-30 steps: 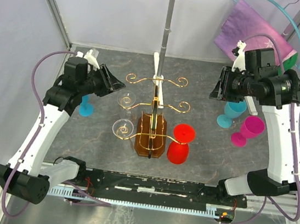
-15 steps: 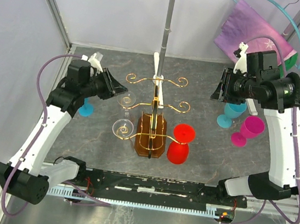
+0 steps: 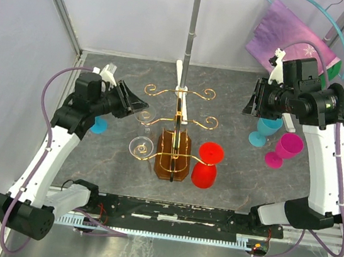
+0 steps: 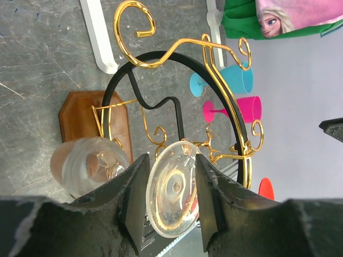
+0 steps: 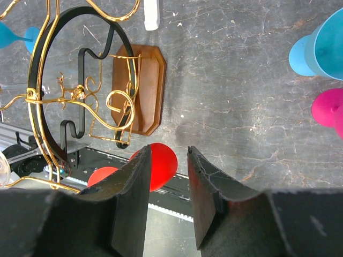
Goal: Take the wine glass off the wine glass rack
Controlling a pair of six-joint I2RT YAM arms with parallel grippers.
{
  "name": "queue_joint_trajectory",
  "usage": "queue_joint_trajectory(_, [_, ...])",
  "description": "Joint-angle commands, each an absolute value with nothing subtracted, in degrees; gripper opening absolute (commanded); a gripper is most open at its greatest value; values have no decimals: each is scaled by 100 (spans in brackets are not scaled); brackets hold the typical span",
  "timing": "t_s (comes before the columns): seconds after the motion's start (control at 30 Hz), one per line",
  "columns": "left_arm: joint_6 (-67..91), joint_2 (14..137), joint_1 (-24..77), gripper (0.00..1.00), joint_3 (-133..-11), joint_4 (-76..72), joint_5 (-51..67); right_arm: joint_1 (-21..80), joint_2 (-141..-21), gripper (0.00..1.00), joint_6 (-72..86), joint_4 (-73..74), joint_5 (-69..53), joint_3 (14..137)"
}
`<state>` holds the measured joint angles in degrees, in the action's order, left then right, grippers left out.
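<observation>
Having advanced, left tool (image 4: 171,163) part-open astride foot of wine glass (image 4: 174,199), grip unclear.

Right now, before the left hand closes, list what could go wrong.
1. The left hand frames only the foot of the clear wine glass; a grip on that thin disc may slip.
2. A second clear glass hangs close beside it and could get knocked.
3. The glass hangs from the gold arms of the wine glass rack; pulling off-line might snag the foot and tip the rack.
</observation>
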<state>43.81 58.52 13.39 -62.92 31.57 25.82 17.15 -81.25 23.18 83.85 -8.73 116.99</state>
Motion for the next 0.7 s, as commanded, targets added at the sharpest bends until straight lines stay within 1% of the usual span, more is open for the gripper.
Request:
queue_joint_trajectory(0.0, [4576,5657,1369,47,-6308,2977,2839,1750,-7954,41,2385,8266,-765,11691])
queue_joint_trajectory(0.1, [4588,5639,1363,46,-6329,2997,2875,1749,-7931,42,2404,8233,-756,11658])
queue_joint_trajectory(0.3, [4610,5617,1363,27,-6304,3010,2963,1749,-7919,42,2438,8151,-773,11570])
queue_joint_trajectory(0.37, [4625,5627,1367,26,-6289,3001,2998,1749,-7932,42,2446,8128,-769,11566])
queue_joint_trajectory(0.43, [4663,5646,1368,22,-6255,2932,3073,1748,-7951,42,2451,8106,-782,11578])
queue_joint_trajectory(0.47, [4689,5655,1365,19,-6245,2902,3116,1749,-7956,42,2455,8104,-782,11582])
queue_joint_trajectory(0.53, [4729,5668,1366,9,-6232,2822,3190,1749,-7971,42,2457,8082,-788,11586])
queue_joint_trajectory(0.57, [4732,5675,1364,6,-6236,2818,3186,1749,-7969,42,2463,8078,-791,11589])
queue_joint_trajectory(0.67, [4729,5699,1370,4,-6249,2815,3186,1749,-7955,42,2475,8056,-786,11586])
